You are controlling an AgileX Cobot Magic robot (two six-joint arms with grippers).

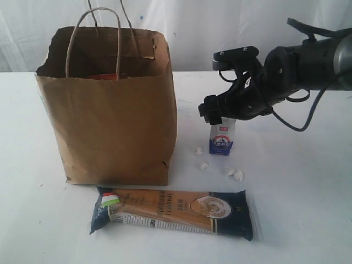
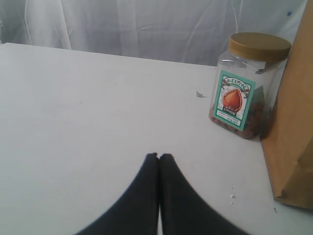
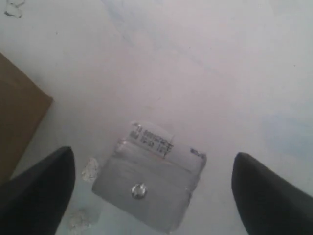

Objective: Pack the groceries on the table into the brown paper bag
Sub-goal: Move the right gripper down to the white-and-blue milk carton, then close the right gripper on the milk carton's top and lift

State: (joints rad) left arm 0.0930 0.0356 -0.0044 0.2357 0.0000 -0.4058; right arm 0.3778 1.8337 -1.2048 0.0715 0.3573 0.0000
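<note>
Carton (image 1: pixel 221 137), small and white-blue, stands upright on the table (image 1: pixel 308 192), about midway between its far edge and its near edge, near the right side of the brown paper bag (image 1: pixel 110 121). My right claw (image 3: pixel 154 154) hangs above it with both fingers spread wide, one on each side, not closed on it. My left claw (image 2: pixel 159 156) is fully closed and holds nothing, high over bare table. Small white lumps (image 1: pixel 238 175) lie scattered just in front of the carton. The long spaghetti pack (image 1: pixel 173 212) lies flat toward the near edge, in front of the bag. The gold-lidded nut jar (image 2: pixel 244 88) stands just beside the bag, close to the far edge.
</note>
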